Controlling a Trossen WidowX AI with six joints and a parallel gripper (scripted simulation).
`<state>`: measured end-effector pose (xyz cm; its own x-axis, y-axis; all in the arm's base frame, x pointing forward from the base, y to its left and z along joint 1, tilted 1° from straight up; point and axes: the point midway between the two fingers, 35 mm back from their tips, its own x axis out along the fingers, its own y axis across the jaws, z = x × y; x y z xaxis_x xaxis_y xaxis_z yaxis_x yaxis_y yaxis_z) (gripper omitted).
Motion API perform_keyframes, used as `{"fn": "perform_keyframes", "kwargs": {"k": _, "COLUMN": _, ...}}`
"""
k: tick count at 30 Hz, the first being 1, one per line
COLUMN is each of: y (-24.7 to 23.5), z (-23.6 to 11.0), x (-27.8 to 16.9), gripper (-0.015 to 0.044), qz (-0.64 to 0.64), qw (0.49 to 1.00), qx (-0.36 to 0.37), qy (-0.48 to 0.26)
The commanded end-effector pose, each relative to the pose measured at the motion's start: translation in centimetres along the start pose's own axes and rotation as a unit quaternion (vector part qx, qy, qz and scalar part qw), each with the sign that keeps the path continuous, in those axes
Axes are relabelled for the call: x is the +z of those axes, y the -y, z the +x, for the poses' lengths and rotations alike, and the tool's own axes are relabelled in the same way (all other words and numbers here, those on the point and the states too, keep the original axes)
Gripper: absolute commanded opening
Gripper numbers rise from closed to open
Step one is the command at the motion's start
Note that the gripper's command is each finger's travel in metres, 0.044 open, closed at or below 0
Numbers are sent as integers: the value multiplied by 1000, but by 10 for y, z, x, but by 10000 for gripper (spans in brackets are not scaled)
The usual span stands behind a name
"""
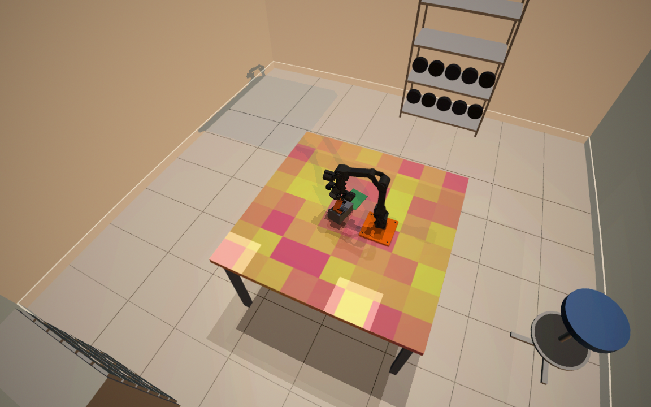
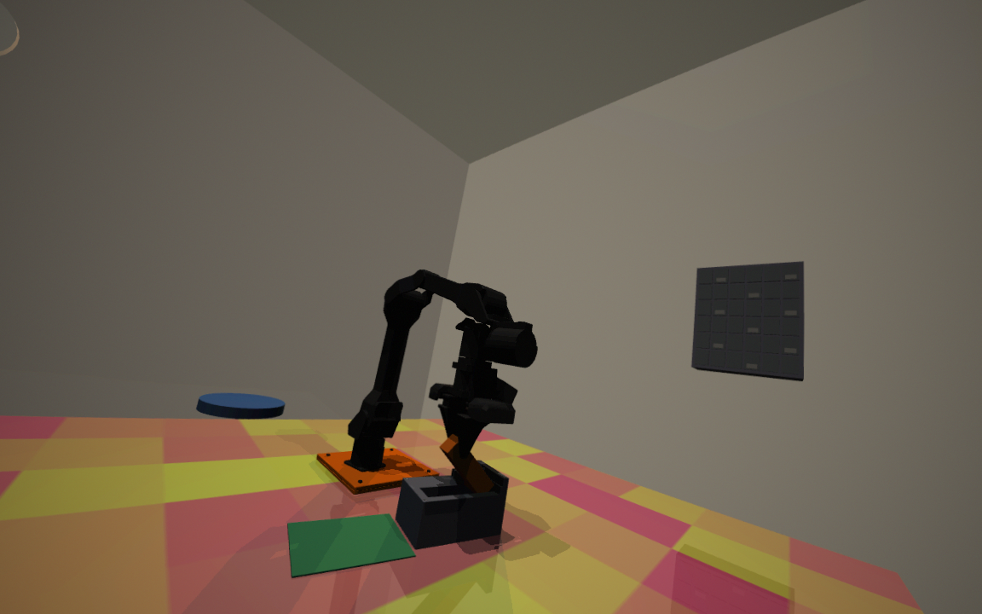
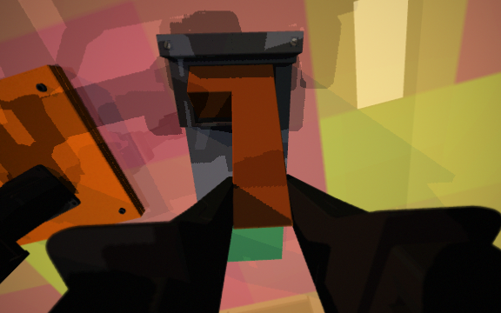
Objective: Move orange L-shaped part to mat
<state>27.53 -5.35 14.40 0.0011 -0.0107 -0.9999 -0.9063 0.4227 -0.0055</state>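
Note:
The orange L-shaped part (image 3: 257, 130) (image 2: 466, 461) (image 1: 341, 204) is tilted steeply, its straight end raised and its L-shaped end low at the grey tray (image 3: 229, 43) (image 2: 441, 515) (image 1: 337, 217). My gripper (image 3: 258, 182) (image 2: 454, 441) (image 1: 338, 198) is shut on the raised straight end, one finger on each side. The tray's pocket shows dark and open beside the part's foot. The green mat (image 2: 345, 541) (image 1: 360, 198) (image 3: 255, 245) lies flat right beside the tray, below my fingers in the wrist view.
The arm's orange base plate (image 1: 378, 232) (image 2: 376, 472) (image 3: 59, 143) sits close to the tray on the checkered table (image 1: 317, 263). A blue stool (image 1: 595, 319) and a shelf rack (image 1: 459, 65) stand on the floor away from the table.

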Motion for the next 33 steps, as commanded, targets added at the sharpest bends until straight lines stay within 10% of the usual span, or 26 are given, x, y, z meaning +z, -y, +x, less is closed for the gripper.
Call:
{"fn": "perform_keyframes", "kwargs": {"k": 1, "y": 1, "z": -9, "x": 1, "gripper": 0, "qz": -1, "qw": 1000, "qx": -4, "qy": 3}}
{"fn": "perform_keyframes", "kwargs": {"k": 33, "y": 0, "z": -36, "x": -19, "gripper": 0, "qz": -1, "qw": 1000, "qx": -4, "qy": 2}}
